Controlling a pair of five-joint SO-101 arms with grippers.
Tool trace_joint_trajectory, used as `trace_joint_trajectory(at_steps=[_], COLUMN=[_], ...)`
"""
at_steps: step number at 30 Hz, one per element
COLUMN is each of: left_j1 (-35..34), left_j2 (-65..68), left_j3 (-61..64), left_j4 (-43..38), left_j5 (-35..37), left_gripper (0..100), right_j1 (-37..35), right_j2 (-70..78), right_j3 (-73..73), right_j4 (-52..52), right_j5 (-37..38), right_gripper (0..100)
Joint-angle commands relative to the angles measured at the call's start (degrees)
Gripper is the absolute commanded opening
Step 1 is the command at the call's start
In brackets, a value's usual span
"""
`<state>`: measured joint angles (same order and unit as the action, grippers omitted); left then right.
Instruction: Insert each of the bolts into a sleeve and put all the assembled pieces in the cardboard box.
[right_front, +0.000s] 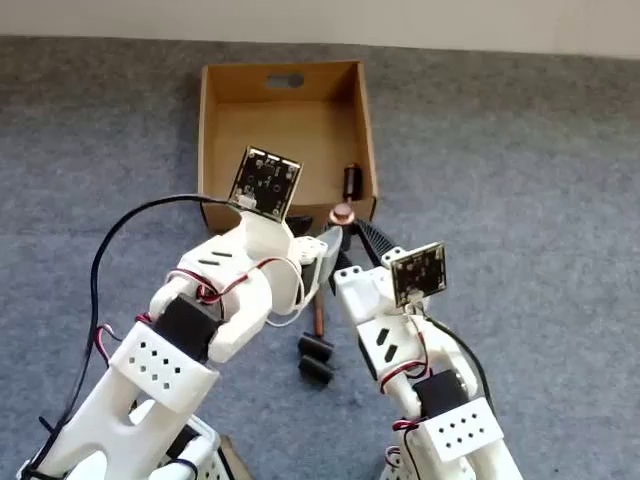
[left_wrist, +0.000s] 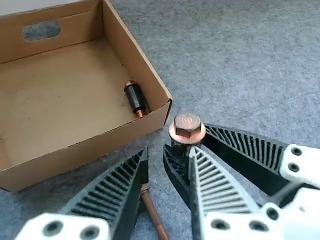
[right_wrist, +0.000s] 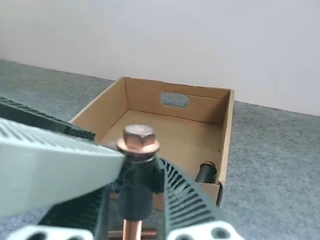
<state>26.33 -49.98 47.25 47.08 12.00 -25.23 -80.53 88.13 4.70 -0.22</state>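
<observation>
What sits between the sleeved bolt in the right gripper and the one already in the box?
Only the front wall of the cardboard box, near its corner, as the left wrist view shows.

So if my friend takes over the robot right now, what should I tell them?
The left gripper is open and empty, beside the right one's load.
The right gripper is shut on a bolt-in-sleeve piece, just outside the front corner of the cardboard box.
Done: one assembled piece lies in the box.
Left: put the held piece in, then join the loose bolts with the empty sleeves on the carpet and box those too.
</observation>
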Motion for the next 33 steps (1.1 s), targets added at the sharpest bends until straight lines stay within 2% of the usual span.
trace_joint_trajectory(at_steps=[1, 9, 18, 22, 30, 33], left_j1=[-1.6, -6.4, -11.1, -14.0, -26.4, -27.6], left_j2=[-0.1, -0.1, -0.1, -0.1, -0.1, -0.1], left_j3=[-2.0, -8.9, -10.9, -9.5, -2.1, 0.9], left_j4=[2.6, 11.5, 12.6, 12.9, 12.6, 12.6], left_j5=[-0.2, -0.2, -0.2, -0.2, -0.2, -0.2], left_gripper=[13, 13, 13, 13, 13, 5], right_j1=[0.0, 0.0, 0.0, 0.0, 0.0, 0.0], right_j2=[-1.0, -1.0, -1.0, -1.0, -1.0, -1.0], right_j3=[-0.8, -0.8, -0.8, -0.8, -0.8, -0.8], right_j4=[-1.5, -1.5, -1.5, -1.5, -1.5, -1.5], right_j5=[-0.4, -0.4, -0.4, -0.4, -0.4, -0.4], right_gripper=[0.6, 0.6, 0.6, 0.6, 0.6, 0.6])
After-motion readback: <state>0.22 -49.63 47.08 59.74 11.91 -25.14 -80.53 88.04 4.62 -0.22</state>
